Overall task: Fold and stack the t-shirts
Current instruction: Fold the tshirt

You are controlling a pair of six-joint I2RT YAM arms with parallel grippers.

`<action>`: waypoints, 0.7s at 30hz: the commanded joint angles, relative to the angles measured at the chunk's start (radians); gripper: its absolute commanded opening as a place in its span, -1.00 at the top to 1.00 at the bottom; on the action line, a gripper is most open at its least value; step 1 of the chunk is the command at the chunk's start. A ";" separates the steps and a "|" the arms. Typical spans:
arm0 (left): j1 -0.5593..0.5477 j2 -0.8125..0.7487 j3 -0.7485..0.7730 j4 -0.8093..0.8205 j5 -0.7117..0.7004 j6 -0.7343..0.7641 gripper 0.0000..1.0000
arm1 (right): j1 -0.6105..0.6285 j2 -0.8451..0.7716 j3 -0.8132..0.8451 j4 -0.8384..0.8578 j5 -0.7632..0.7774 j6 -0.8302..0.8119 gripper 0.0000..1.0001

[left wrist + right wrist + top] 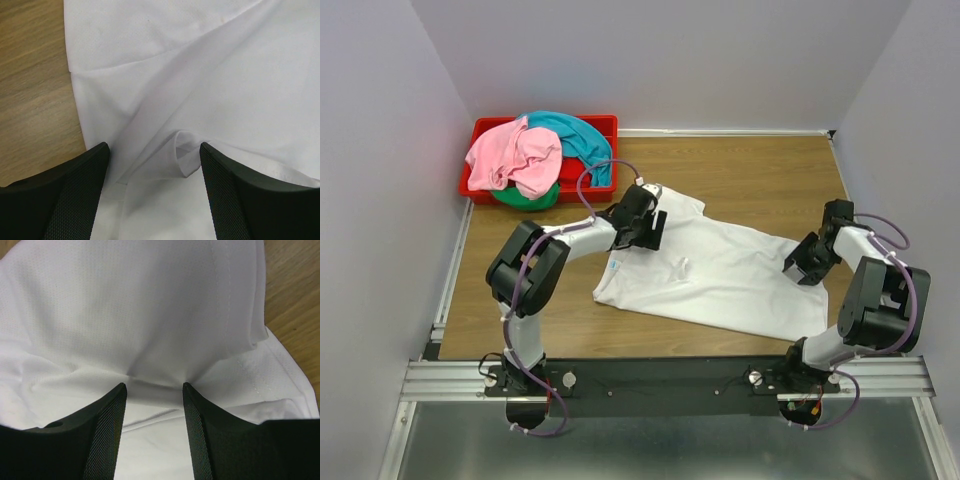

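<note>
Wooden desk [740,170]: I spread the white shirt [720,275] flat for folding, left end effector [642,228] gaping empty over it, right end effector [807,262] half-closed, over its edge.

One high overhead view over the whole table [740,170]; two close downward wrist views, all sharing the white t-shirt [720,275].

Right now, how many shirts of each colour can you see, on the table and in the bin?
White shirt, spread on the table: 1
Pink shirt, in the red bin: 1
Teal shirt, in the bin: 1
Green shirt, in the bin, mostly hidden under the pink one: 1
Red shirt, in the bin: 1
Total: 5 shirts showing
</note>
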 commanded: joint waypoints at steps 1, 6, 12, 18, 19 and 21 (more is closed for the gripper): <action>-0.006 0.022 0.071 -0.144 -0.032 -0.012 -0.63 | -0.003 -0.050 0.084 -0.069 0.045 -0.018 -0.17; -0.004 0.092 0.271 -0.210 -0.050 0.029 -0.66 | -0.022 -0.027 0.233 -0.098 0.143 -0.061 -0.22; 0.013 0.252 0.549 -0.287 -0.072 0.064 -0.68 | -0.054 0.091 0.345 -0.045 0.161 -0.111 -0.21; 0.033 0.408 0.814 -0.348 -0.101 0.078 -0.68 | -0.066 0.180 0.382 0.026 0.161 -0.111 -0.16; 0.034 0.421 0.839 -0.347 -0.110 0.080 -0.68 | -0.068 0.190 0.379 0.033 0.160 -0.110 -0.15; 0.036 0.445 0.903 -0.345 -0.127 0.083 -0.68 | -0.074 0.211 0.376 0.050 0.158 -0.108 -0.14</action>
